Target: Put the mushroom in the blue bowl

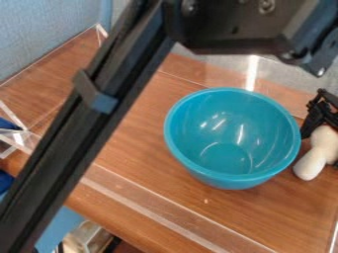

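Note:
The blue bowl (231, 135) stands empty in the middle of the wooden table, a deep glossy teal bowl. Just right of it, at the frame's right edge, lies the cream-white mushroom (315, 158), touching or nearly touching the bowl's rim. My gripper (318, 126), black, hangs directly over the mushroom's upper end with its fingers (311, 111) spread, open, and nothing is lifted. Part of the gripper is cut off by the frame edge.
The arm's dark link (93, 109) crosses the view diagonally from lower left to the top, hiding the table's left part. A clear sheet (158, 188) covers the wooden table top (132, 138). The table's front edge (172, 222) runs along the bottom.

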Robot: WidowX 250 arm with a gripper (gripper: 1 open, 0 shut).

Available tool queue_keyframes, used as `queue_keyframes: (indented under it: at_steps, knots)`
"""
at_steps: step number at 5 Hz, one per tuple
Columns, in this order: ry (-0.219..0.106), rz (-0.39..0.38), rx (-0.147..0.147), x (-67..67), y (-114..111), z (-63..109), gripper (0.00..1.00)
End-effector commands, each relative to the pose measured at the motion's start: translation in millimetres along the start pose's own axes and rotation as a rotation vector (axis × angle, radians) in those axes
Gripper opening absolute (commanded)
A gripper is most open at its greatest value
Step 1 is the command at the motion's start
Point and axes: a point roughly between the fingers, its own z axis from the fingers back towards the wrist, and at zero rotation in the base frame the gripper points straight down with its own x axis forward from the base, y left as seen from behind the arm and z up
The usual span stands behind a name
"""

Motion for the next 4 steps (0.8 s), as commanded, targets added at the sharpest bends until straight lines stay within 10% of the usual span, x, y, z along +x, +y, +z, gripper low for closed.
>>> queue_keyframes:
  at_steps: [1, 2, 4]
  knots:
    - [-0.021, 0.01, 0.013, 4.3, -12.8, -11.7, 1.0]
    - [-0.016, 0.016, 0.015, 5.1, -13.0, -15.0, 0.0]
    - [-0.011, 0.032, 0.009, 2.3, -10.4, -15.0, 0.0]
